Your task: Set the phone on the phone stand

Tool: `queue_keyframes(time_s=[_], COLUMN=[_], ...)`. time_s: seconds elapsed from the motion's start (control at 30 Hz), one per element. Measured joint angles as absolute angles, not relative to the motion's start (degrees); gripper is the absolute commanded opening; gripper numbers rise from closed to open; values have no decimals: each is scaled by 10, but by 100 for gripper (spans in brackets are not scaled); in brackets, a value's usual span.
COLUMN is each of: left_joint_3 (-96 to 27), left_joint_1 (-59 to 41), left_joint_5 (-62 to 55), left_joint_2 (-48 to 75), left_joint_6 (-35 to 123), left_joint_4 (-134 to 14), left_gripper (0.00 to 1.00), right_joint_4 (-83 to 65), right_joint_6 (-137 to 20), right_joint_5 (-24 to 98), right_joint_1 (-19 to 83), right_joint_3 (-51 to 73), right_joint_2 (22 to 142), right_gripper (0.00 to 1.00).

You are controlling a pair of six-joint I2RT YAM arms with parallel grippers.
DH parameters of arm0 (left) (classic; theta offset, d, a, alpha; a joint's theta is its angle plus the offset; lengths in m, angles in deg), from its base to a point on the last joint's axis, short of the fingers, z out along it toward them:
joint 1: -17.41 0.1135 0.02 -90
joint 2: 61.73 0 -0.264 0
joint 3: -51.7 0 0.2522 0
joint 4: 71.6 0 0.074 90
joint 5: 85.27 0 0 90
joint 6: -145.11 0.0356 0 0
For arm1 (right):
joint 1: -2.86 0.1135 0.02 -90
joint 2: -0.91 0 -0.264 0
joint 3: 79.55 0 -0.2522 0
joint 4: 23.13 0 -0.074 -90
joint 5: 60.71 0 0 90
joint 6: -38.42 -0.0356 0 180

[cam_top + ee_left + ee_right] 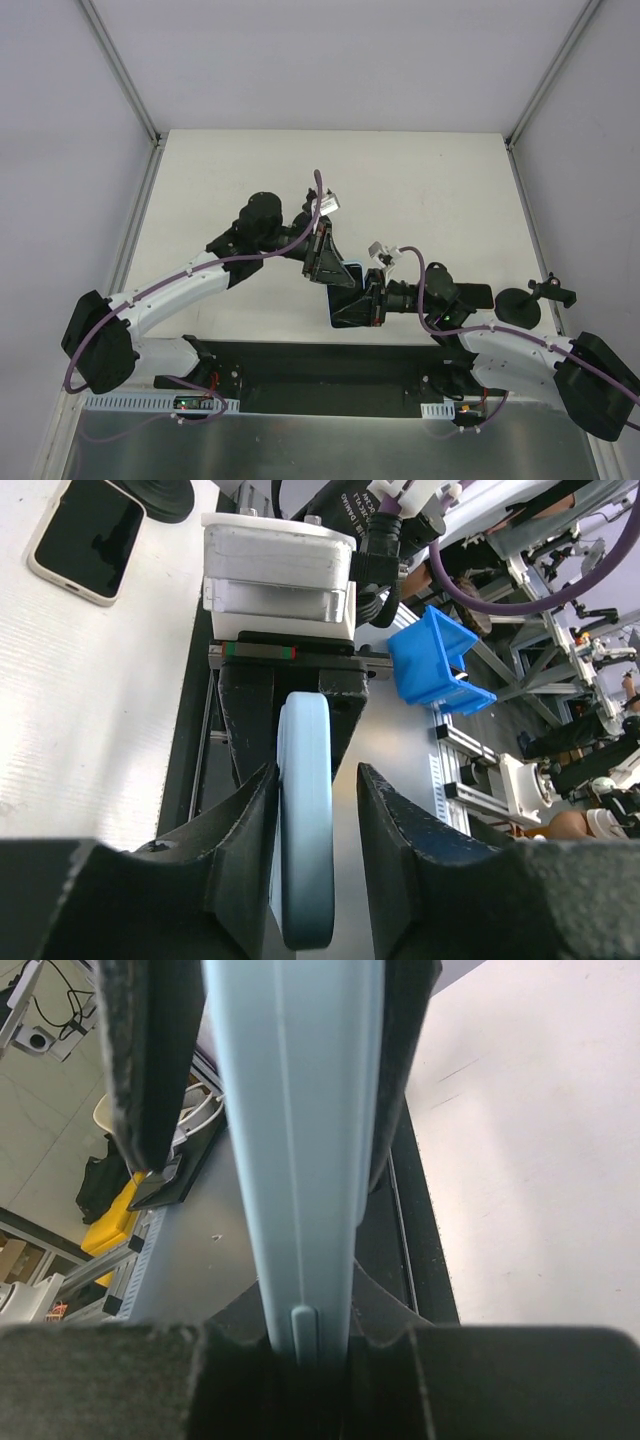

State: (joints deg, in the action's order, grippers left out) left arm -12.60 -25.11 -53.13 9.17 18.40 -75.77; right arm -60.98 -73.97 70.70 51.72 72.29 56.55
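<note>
– Since the top cam buries it under both wrists, check the right wrist: right gripper (265, 1020) is clamped on the pale-blue phone (300, 1210), edge-on.
– Yep, left gripper (315, 780) straddles that edge, fingers apart, gap on one side. another phone (85, 535) shows only there. phone stand (515, 305) sits well behind the right gripper; open table (400, 180) lies beyond both.
</note>
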Motion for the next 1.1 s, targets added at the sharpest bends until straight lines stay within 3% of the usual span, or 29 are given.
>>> queue_keyframes(time_s=[0.13, 0.17, 0.23, 0.3, 0.33, 0.43, 0.53, 0.77, 0.93, 1.0, 1.03, 1.1], left_joint_3=[-129, -129, -130, -131, -131, -138, -168, -250, -241, -235, -231, -223], left_joint_1=[-265, -265, -265, -265, -265, -272, -284, -286, -286, -286, -286, -286], left_joint_5=[-520, -517, -511, -501, -497, -465, -386, -56, 110, 131, 133, 130], left_joint_2=[95, 95, 95, 94, 93, 77, 41, -84, -202, -236, -249, -262], left_joint_6=[188, 189, 195, 219, 227, 251, 300, 396, 421, 427, 430, 433], left_joint_4=[-759, -759, -755, -751, -745, -703, -612, -453, -408, -403, -400, -393], left_gripper=[21, 11, 0, 0, 0, 0, 0, 0, 0, 0, 0, 0], right_joint_4=[-613, -615, -617, -616, -616, -590, -510, -276, -201, -185, -184, -178], right_joint_6=[-741, -741, -744, -759, -762, -756, -727, -625, -522, -476, -454, -411], right_joint_5=[711, 711, 712, 710, 710, 698, 647, 438, 269, 248, 246, 248], right_joint_1=[518, 518, 518, 517, 517, 517, 517, 510, 495, 477, 469, 452], right_joint_3=[722, 722, 721, 720, 718, 703, 675, 610, 525, 471, 448, 398], right_joint_2=[566, 566, 567, 571, 573, 578, 563, 461, 493, 539, 562, 613], right_gripper=[1, 1, 4, 31, 58, 89, 100, 96, 99, 92, 80, 70])
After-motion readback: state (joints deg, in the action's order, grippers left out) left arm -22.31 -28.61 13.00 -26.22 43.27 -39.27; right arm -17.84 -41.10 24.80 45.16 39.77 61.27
